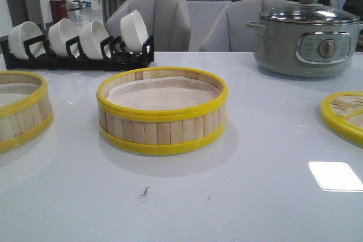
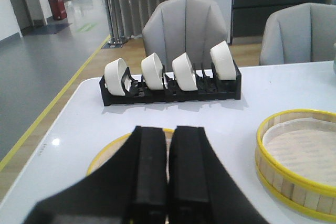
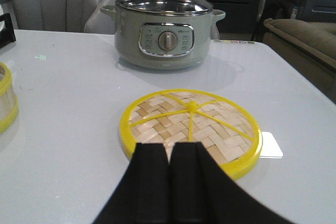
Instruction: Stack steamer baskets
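Baskets [image 1: 163, 111] [image 1: 21, 109] apart, unstacked

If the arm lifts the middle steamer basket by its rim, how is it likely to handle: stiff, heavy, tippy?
The middle steamer basket is probably light, being thin bamboo slats around an open ring. It likely holds its shape, since yellow bands brace both edges. Wide and shallow, it seems unlikely to tip, though it could slide on the glossy table.

Even, bright indoor light fills all views, the glossy table [image 1: 238, 196] mirrors a white glare patch [image 1: 336, 175] right of the middle basket [image 1: 163, 111], whose shadow is soft.
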Tool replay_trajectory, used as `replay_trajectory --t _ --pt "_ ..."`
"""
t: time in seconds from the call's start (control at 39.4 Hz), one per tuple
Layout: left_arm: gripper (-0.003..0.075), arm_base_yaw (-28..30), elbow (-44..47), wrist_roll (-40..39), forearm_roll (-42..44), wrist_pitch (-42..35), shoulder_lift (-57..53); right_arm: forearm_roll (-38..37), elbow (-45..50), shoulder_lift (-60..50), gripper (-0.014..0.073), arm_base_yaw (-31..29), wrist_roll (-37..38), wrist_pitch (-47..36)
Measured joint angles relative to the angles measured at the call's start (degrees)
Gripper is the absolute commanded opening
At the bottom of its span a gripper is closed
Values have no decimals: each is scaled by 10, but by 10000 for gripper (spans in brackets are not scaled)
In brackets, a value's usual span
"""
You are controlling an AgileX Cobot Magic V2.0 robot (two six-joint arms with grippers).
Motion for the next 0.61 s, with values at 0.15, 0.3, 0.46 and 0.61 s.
replay_trajectory --t 0.15,0.3,0.46,0.61 --pt "97 0 -139 4 8 56 139 0 0 0 35 0 0 0" --pt "97 0 -187 23 8 73 230 0 0 0 35 0 0 0" --pt "97 0 -189 26 8 89 283 0 0 0 35 0 0 0" --pt "97 0 -189 27 8 89 304 0 0 0 35 0 0 0"
